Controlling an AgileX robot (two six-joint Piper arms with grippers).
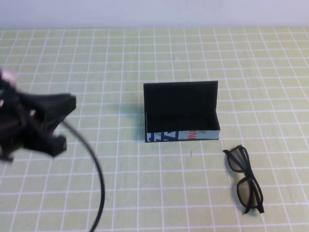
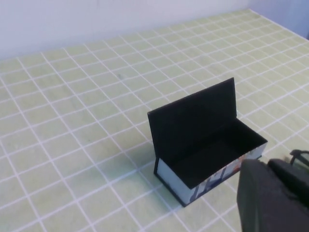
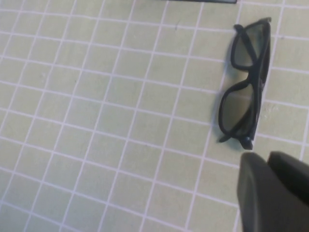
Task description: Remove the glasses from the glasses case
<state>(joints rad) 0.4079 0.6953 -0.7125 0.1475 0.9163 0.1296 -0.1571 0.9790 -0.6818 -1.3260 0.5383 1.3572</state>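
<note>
Glasses (image 1: 245, 180) lie folded on green grid mat (image 1: 145, 193), near-right of glasses case (image 1: 181, 112), apart from it, clear of both grippers. Right gripper (image 3: 273, 191) out of high view; wrist view shows fingers pressed together, empty, just beside glasses' near end. Left gripper (image 1: 60, 123) hovers at left edge, well left of case, black cable trailing toward near edge; finger spacing cannot tell. Case open, lid upright at rear, interior black, empty. Pale front carries blue lettering and orange-red mark, not legible.
</note>
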